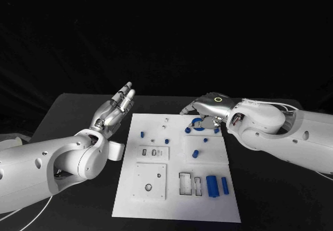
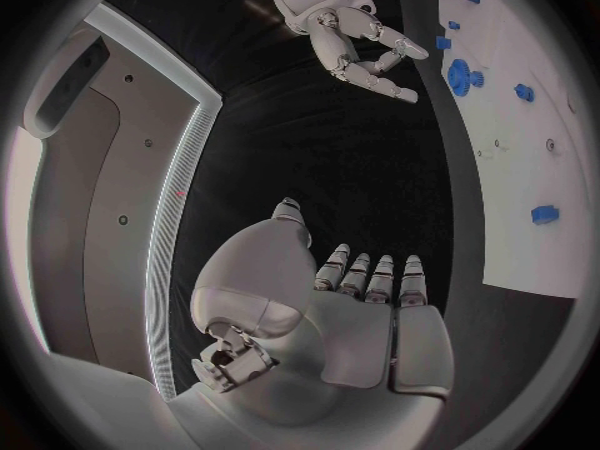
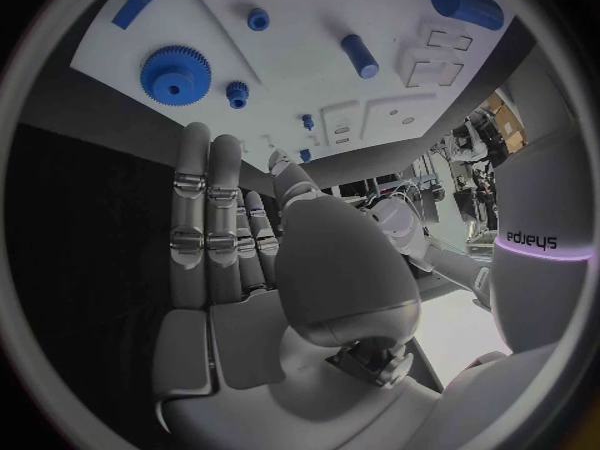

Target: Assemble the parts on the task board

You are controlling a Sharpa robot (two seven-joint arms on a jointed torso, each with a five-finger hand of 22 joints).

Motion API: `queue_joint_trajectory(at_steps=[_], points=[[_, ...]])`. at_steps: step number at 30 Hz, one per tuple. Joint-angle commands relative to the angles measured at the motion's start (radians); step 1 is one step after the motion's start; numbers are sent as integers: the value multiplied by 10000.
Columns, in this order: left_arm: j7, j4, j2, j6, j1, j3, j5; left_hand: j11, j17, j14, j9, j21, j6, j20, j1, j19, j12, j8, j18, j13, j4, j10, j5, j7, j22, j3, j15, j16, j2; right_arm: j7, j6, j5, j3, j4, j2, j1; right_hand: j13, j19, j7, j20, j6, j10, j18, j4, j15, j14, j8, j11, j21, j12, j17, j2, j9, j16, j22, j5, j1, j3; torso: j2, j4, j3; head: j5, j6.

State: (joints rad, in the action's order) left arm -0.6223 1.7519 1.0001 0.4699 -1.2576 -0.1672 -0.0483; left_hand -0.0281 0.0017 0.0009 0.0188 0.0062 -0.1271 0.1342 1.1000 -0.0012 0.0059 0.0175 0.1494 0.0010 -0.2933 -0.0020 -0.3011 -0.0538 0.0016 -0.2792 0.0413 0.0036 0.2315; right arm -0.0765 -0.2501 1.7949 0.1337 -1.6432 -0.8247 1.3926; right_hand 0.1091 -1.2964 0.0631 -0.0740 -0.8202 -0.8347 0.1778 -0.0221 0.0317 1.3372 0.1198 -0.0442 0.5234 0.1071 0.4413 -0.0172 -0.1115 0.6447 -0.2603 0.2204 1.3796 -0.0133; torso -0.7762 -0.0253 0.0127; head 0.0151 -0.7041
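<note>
Both silver hands are empty with fingers extended, the left hand [image 1: 119, 107] raised beside the white task board [image 1: 177, 192], the right hand [image 1: 207, 107] poised over the blue toothed gear [image 1: 199, 126] near its far edge, seemingly readying a pick.

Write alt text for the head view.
A flat white rectangular task board on a black table carries small blue plastic parts. The silver right hand hangs over its far edge above a blue gear; the silver left hand, fingers straight, holds nothing beside it.

The task board [image 1: 177, 192] lies mid-table [image 1: 76, 103], parts [image 1: 216, 186] scattered on it; the left hand [image 1: 119, 103] is raised beside its far-left corner, the right hand [image 1: 207, 107] above its far edge.
</note>
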Motion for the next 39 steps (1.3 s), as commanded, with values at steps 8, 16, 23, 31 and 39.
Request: queue_joint_trajectory(at_steps=[8,16,23,31,39], points=[[-138,41,61,-362,-16,4,-154,61,-17,-9,17,-62,-54,136,128,12,-59,31,146,-10,16,20,-213,64,-16,78,100,-36,85,-988,1201,1268,-10,-36,165,20,-65,-61,-19,217,-372,-494,23,68,232,426,-179,116,1429,170,1512,279,-374,1964,-1254,199,30,-367,-52,-34,14,-34,-128],[-103,-11,49,-478,-14,2,-155,69,-17,-9,16,-62,-50,166,152,12,-59,30,157,-10,15,20,-285,75,-16,83,119,-36,98,-1258,1637,1357,-9,196,346,6,-105,209,146,220,-745,-602,15,127,236,453,-166,74,1904,186,1918,334,-517,2396,-1765,388,47,-616,-8,-22,15,6,-169],[-120,-87,-6,-580,-13,2,-155,100,-17,-9,17,-62,-59,197,166,12,-59,31,165,-10,16,20,-319,80,-16,85,133,-36,100,-1267,1744,1365,-8,506,540,-73,-119,322,183,207,-849,-729,0,148,220,445,-220,38,2166,220,2005,343,-527,2496,-2081,511,37,-777,10,-3,21,-24,-199],[-116,-195,-88,-653,-10,-1,-155,148,-17,-9,21,-62,-82,237,192,12,-59,35,179,-10,16,20,-362,99,-16,88,146,-36,104,-1113,1474,1342,-8,761,681,-166,-147,338,193,186,-1124,-986,-84,94,207,571,-235,18,2844,274,2560,366,-559,2983,-2942,475,-81,-996,36,-18,30,-119,-221],[-95,-244,-116,-678,-8,-4,-155,201,-17,-9,23,-62,-95,264,208,12,-59,37,192,-10,12,20,-394,119,-16,93,162,-36,118,-876,994,1227,-8,1066,866,-410,-183,315,244,174,-1166,-1177,-148,-30,197,686,-349,-15,3417,288,3004,466,-551,3396,-3658,216,-264,-1100,27,-31,19,-74,-210]])
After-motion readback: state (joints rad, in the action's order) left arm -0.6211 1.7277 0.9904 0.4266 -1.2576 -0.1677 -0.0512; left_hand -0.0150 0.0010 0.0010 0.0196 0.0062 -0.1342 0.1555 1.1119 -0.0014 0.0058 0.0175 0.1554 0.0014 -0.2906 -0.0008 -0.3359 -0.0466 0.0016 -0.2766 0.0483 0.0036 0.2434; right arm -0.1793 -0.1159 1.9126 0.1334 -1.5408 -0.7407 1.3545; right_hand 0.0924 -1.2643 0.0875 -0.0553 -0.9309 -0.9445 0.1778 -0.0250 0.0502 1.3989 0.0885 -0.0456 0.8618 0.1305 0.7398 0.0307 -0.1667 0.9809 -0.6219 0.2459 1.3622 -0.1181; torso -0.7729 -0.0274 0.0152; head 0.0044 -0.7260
